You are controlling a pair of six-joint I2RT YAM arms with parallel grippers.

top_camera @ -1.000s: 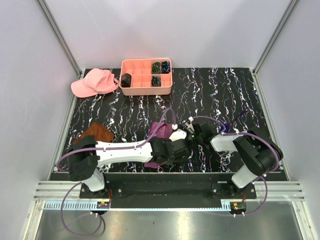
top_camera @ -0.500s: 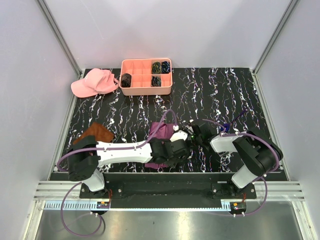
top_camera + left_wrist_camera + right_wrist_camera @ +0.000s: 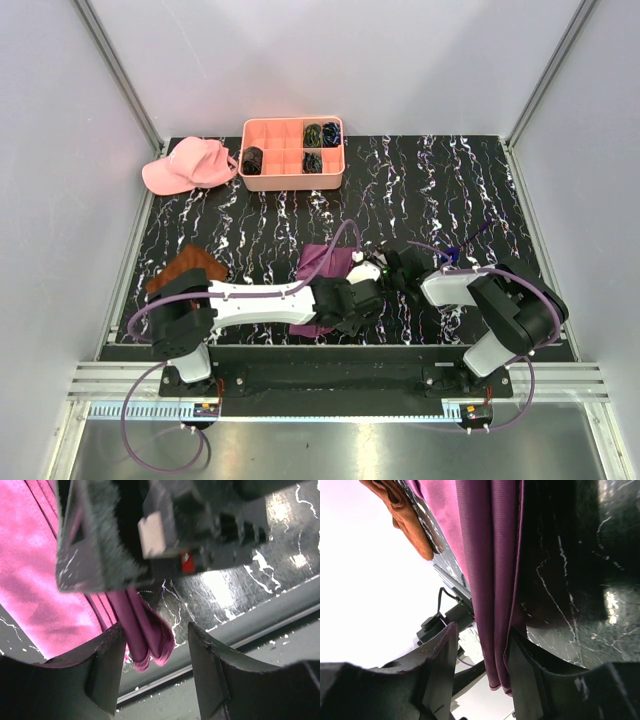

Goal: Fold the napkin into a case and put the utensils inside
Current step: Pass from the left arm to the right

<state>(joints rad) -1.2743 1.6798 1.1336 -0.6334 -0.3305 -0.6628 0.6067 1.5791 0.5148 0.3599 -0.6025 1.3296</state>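
Napkin [image 3: 40, 595] folded in layers, no utensils seen inside yet; left gripper [image 3: 155, 650] gapes loose around its edge, right gripper [image 3: 482, 640] straddles it, grip unclear

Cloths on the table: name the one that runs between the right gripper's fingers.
The magenta-purple napkin: its folded layers pass between the fingers of the right gripper. The smaller rust-brown cloth lies apart near the left edge.

A pink cap [image 3: 190, 163] lies beside a salmon tray [image 3: 293, 182] holding dark coils [image 3: 313, 161], a rust-brown cloth [image 3: 190, 266] nearer.
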